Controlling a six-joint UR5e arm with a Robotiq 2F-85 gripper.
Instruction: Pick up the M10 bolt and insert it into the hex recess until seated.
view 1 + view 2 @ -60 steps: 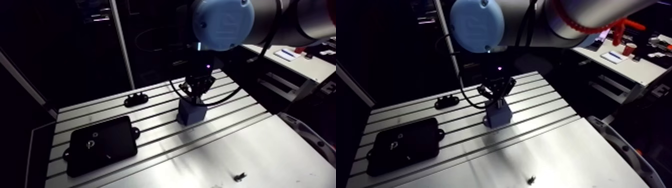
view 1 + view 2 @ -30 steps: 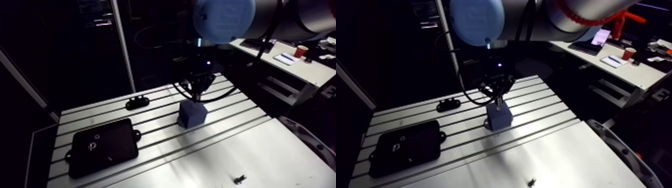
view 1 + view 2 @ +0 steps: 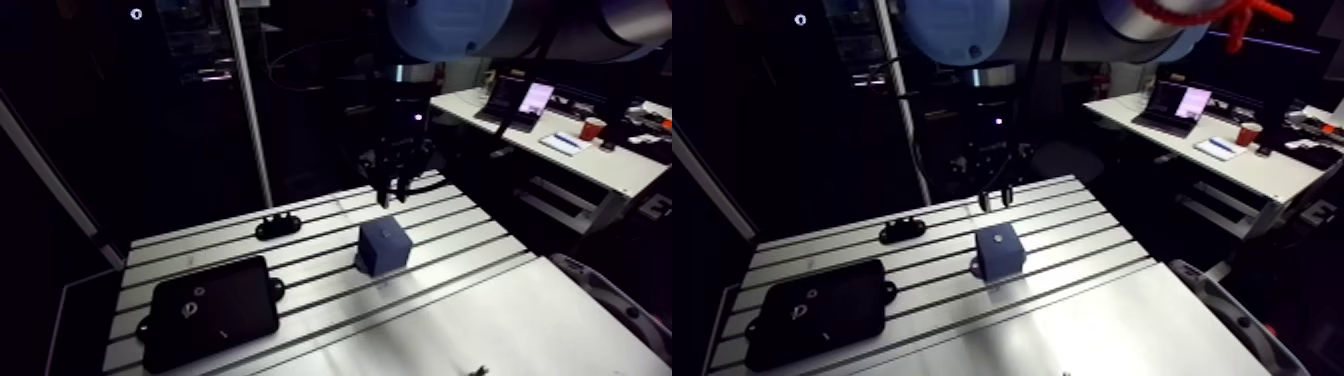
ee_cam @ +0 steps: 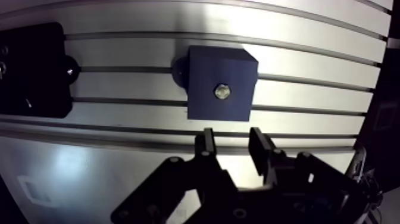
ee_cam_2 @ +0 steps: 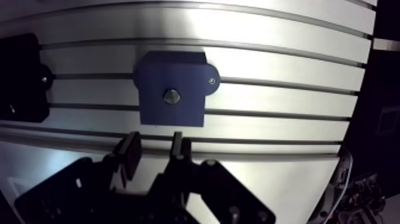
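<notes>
Hand pulling up off the blue block, M10 bolt staying behind in the block's top.

Just before, the hand was sitting low over the block, fingers drawn in at its top. Now it is hanging well above it, fingers standing apart and carrying nothing. The bolt head is showing in the middle of the block's top face, covering the hex recess. Insertion is looking done and released, though how deep it is seating cannot be told. In the wrist view the bolt is lying ahead of the fingertips, roughly in line with the gap between them and touching neither. The block is resting on the slotted tabletop, with the black plate off to one side.
</notes>
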